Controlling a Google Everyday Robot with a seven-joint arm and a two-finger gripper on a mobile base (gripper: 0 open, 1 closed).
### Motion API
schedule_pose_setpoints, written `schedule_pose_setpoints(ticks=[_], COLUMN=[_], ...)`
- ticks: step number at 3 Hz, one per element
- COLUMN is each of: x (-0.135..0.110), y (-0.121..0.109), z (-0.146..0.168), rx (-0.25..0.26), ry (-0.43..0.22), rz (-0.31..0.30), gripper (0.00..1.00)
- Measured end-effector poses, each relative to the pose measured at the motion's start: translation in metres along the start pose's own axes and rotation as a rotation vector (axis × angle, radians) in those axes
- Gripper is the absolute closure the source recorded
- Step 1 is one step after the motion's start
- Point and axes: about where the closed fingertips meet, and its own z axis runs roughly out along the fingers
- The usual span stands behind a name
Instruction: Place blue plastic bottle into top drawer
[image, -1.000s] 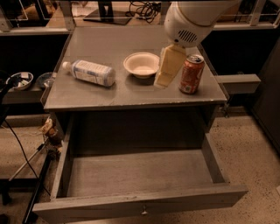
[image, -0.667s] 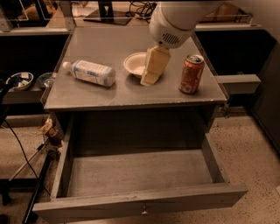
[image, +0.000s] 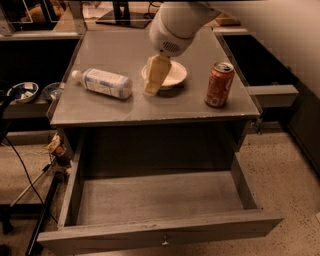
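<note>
The blue plastic bottle (image: 103, 82) lies on its side on the left of the cabinet top (image: 125, 107), white cap pointing left. The top drawer (image: 160, 200) is pulled wide open below, its inside bare, a small metal knob (image: 163, 242) on the front panel. My gripper (image: 152, 85) hangs from the white arm above the cabinet top, just right of the bottle's base and in front of the white bowl (image: 167, 75). It holds nothing that I can see.
An orange-red soda can (image: 219, 84) stands upright on the right of the cabinet top. A side shelf (image: 30, 107) at the left carries two small bowls. Cables and a stand lie on the floor at the left.
The arm and gripper have moved left across the cabinet top, from beside the can to in front of the bowl, close to the bottle. The bottle, can and drawer have not moved.
</note>
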Motion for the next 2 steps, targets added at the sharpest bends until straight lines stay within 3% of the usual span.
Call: schedule_pose_setpoints(ticks=[1, 2], x=[-0.001, -0.014], y=[-0.001, -0.033], z=[0.004, 0.038], rx=[-0.007, -0.016], ry=[-0.004, -0.055], rz=[0.0, 0.004], gripper=[0.0, 0.0])
